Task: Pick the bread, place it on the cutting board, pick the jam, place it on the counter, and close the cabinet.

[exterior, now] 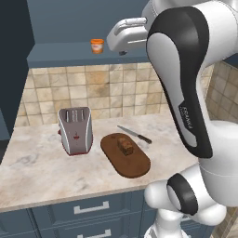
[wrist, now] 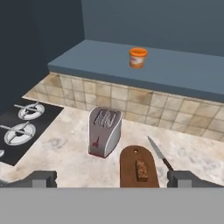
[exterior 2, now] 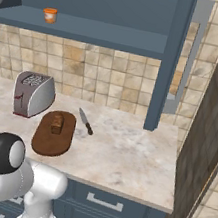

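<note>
the small dark brown blocky bread is seen lying on the flat dark brown oval wooden cutting board at the lower centre of the left base view, so the first step is judged as done. the step in hand is judged to be the picking of the tiny orange jam jar with the pale band, which is found upright on the blue-grey shelf board inside the dark blue-grey wall cabinet, in the upper centre of the hand view and well apart from the tool. the two-finger gripper is seen at the bottom of the hand view with its dark tips wide apart and nothing between them. for the next move, the gripper should be brought forward to the jar, the tips placed on both sides of it and then closed. the jar must then be lowered to the wide beige marbled stone counter, beside the silver toaster and the knife. the cabinet door is still open at the right of the right base view.
</note>
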### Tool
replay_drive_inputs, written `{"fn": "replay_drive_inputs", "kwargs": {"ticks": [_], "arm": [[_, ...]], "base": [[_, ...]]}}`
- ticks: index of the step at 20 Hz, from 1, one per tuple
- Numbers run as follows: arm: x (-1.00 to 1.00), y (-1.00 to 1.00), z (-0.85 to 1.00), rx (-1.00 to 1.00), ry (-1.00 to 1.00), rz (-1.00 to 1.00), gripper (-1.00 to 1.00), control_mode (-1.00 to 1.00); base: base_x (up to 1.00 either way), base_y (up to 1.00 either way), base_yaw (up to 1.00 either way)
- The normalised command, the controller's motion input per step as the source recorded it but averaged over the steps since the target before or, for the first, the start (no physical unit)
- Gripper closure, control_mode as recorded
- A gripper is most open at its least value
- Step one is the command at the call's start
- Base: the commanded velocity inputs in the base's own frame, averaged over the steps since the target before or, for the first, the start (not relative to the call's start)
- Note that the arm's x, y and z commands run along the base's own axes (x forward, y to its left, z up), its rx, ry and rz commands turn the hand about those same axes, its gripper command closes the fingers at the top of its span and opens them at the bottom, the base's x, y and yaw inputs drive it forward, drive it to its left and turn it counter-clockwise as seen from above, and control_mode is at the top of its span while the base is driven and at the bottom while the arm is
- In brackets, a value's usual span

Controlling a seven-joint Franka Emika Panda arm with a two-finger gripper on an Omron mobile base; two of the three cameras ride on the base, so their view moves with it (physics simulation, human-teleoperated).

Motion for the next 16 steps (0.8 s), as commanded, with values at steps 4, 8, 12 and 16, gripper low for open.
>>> {"fn": "replay_drive_inputs", "kwargs": {"ticks": [4, 8, 12, 16], "arm": [[0.19, 0.05, -0.04, 0.0, 0.0, 0.0, -1.0, -1.0], [0.17, 0.08, -0.08, 0.0, 0.0, 0.0, -1.0, -1.0], [0.21, 0.06, -0.14, 0.0, 0.0, 0.0, -1.0, -1.0], [0.27, 0.02, -0.13, 0.0, 0.0, 0.0, -1.0, -1.0]], "base": [[0.0, 0.0, 0.0], [0.0, 0.0, 0.0], [0.0, 0.0, 0.0], [0.0, 0.0, 0.0]]}}
